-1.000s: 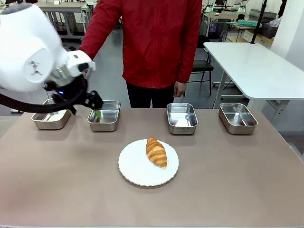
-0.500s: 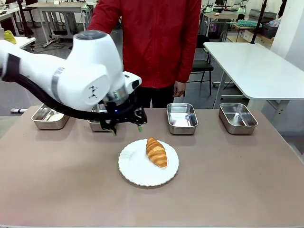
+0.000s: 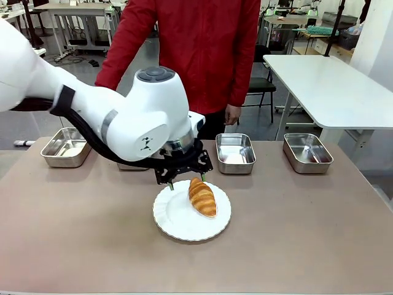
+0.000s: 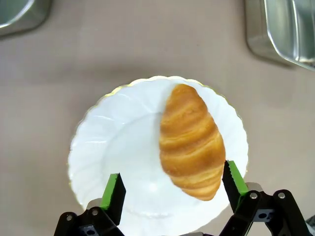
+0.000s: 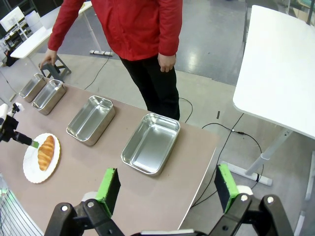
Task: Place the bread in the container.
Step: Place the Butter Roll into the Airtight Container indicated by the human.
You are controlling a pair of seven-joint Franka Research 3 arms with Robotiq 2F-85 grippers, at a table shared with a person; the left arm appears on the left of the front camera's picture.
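Note:
The bread [image 3: 202, 196] is a golden-brown croissant lying on a round white plate [image 3: 175, 215] in the middle of the table. My left gripper [image 3: 186, 179] hangs open just above the plate's far edge, over the croissant's far end. In the left wrist view the bread [image 4: 191, 142] lies between the green pads [image 4: 114, 194], nearer the right one, with the jaws wide apart and touching nothing. Several alike steel containers stand in a row at the far side, among them one [image 3: 235, 152] just right of the gripper. My right gripper [image 5: 167, 189] stands open high above the table's right end.
More steel pans sit at the far left [image 3: 66, 146] and far right [image 3: 307, 152]; my left arm hides another. A person in a red top stands behind the row, one hand [image 3: 232, 115] hanging down. A white side table [image 3: 331, 86] stands at the back right.
My left arm has swung from the far-left pans rightward and come down over the plate. The gripper stayed open. The bread and plate have not moved.

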